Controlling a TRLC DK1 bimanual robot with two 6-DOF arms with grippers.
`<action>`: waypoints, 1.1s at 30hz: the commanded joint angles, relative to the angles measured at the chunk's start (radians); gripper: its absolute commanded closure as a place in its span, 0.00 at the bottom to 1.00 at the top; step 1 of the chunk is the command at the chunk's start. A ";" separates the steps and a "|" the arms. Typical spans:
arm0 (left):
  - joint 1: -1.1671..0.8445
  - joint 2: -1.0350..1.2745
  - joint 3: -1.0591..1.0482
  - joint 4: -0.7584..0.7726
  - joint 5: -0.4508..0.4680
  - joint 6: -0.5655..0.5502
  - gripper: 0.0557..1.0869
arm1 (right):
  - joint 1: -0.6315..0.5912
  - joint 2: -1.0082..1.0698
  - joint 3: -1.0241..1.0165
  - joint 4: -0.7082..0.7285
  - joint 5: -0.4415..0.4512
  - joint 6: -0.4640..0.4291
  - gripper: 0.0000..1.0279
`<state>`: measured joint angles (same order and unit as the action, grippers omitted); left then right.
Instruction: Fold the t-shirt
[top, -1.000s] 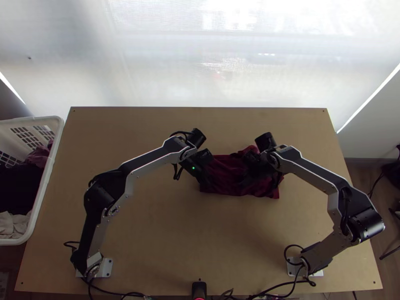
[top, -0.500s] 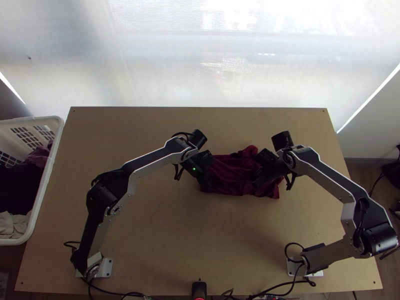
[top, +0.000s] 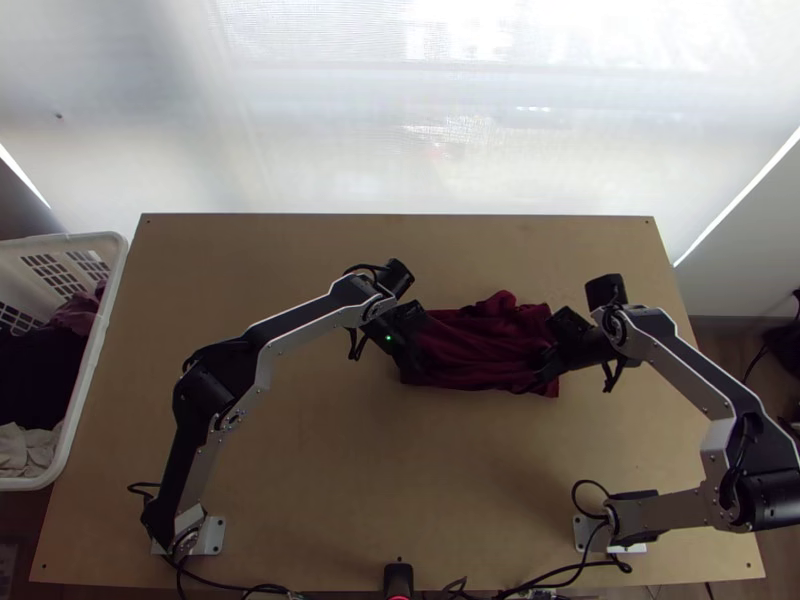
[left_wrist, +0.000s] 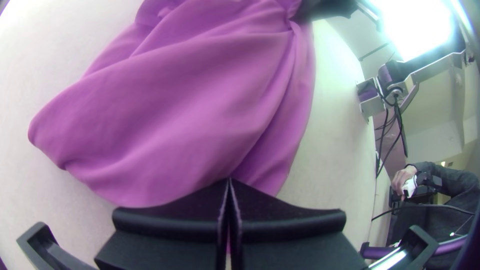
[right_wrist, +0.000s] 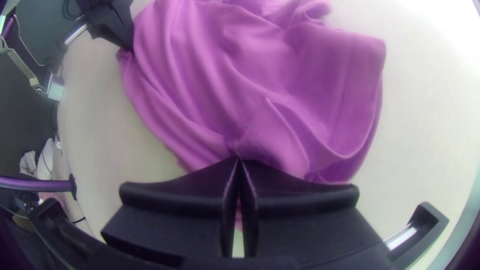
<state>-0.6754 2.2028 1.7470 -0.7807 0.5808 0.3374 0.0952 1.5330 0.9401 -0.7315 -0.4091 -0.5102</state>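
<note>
The t-shirt (top: 475, 345) lies bunched and wrinkled at the table's middle, dark red in the top view. My left gripper (top: 412, 372) is at its left end; in the left wrist view the left gripper (left_wrist: 229, 181) is shut on the edge of the t-shirt (left_wrist: 170, 105), with fabric showing between the fingers. Over the lower right part stands my right gripper (top: 540, 384). The right wrist view has the right gripper (right_wrist: 239, 160) shut on the t-shirt (right_wrist: 250, 75), whose creases run together at the fingertips. The cloth under both grippers is partly hidden.
A white laundry basket (top: 97, 350) with clothes in it stands beside the table's left edge. Bare table (top: 380, 460) lies between the t-shirt and the near edge, where a small black device (top: 398, 578) and cables sit between the arm bases.
The right gripper has moved to the right across the t-shirt, its arm swinging outward. The left gripper has stayed nearly still, and the t-shirt's outline looks much the same.
</note>
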 joint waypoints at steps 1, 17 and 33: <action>0.000 -0.005 0.002 -0.009 -0.001 0.005 0.97 | -0.078 -0.068 -0.044 -0.034 0.000 -0.033 0.97; 0.050 -0.069 0.029 -0.025 0.001 -0.005 0.97 | 0.063 -0.122 0.155 -0.115 -0.008 0.093 0.97; 0.056 -0.133 0.043 -0.075 0.004 -0.001 0.97 | -0.020 -0.304 0.055 -0.224 -0.008 0.088 0.97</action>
<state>-0.6216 2.0785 1.7870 -0.8478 0.5831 0.3370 0.1570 1.3308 1.0760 -0.8894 -0.4160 -0.3824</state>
